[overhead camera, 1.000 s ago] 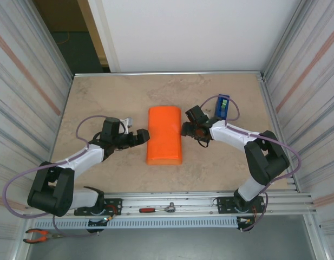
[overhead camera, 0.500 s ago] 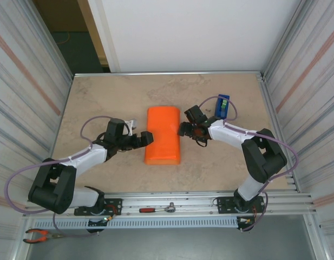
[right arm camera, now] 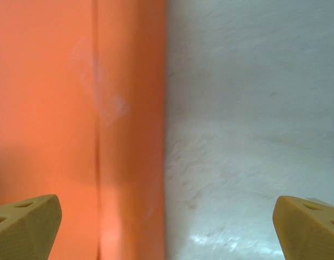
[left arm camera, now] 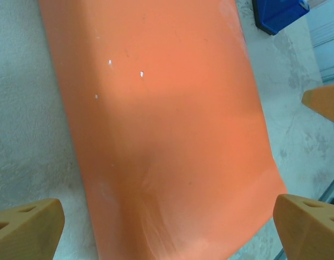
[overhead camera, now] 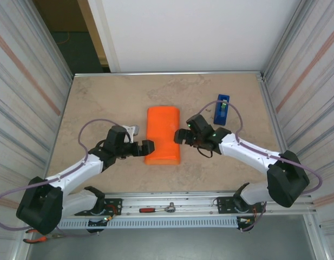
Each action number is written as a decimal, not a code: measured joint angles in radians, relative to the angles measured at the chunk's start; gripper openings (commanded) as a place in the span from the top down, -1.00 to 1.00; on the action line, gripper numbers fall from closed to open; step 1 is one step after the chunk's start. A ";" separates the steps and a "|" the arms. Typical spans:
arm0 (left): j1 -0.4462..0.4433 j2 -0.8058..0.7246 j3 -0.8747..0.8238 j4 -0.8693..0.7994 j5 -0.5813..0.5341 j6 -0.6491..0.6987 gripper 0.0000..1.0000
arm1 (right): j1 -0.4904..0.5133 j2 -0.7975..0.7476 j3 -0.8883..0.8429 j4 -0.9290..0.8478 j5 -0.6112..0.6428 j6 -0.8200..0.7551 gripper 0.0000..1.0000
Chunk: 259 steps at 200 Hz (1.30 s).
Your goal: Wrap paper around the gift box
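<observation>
A beige, mottled stone-look counter (overhead camera: 102,103) lies between two ribbed, silvery corrugated metal side walls, one on the left (overhead camera: 26,81) and one on the right (overhead camera: 310,70), and ends at a plain white flat back panel (overhead camera: 194,32). Left of that panel a dark doorway-like opening (overhead camera: 69,32) shows a wooden brown frame and dim greenish floor beyond. Light is even and soft, with faint shadows on the counter, and a slotted aluminium rail (overhead camera: 188,201) runs along its near edge above a smooth grey ledge (overhead camera: 183,244).
</observation>
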 measured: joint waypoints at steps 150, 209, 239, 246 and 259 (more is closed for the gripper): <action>-0.059 0.159 -0.036 0.026 -0.203 0.060 -0.97 | 0.102 0.192 -0.022 0.084 0.060 0.049 -0.96; -0.076 0.188 -0.035 0.051 -0.253 0.059 -0.98 | 0.126 0.192 -0.022 0.108 0.059 0.052 -0.96; -0.087 0.198 -0.031 0.051 -0.284 0.059 -0.97 | 0.129 0.194 -0.022 0.120 0.072 0.064 -0.98; -0.090 0.202 -0.028 0.050 -0.292 0.058 -0.97 | 0.128 0.200 -0.022 0.127 0.081 0.070 -0.95; -0.097 0.211 -0.023 0.047 -0.307 0.058 -0.97 | 0.124 0.224 -0.022 0.140 0.093 0.081 -0.91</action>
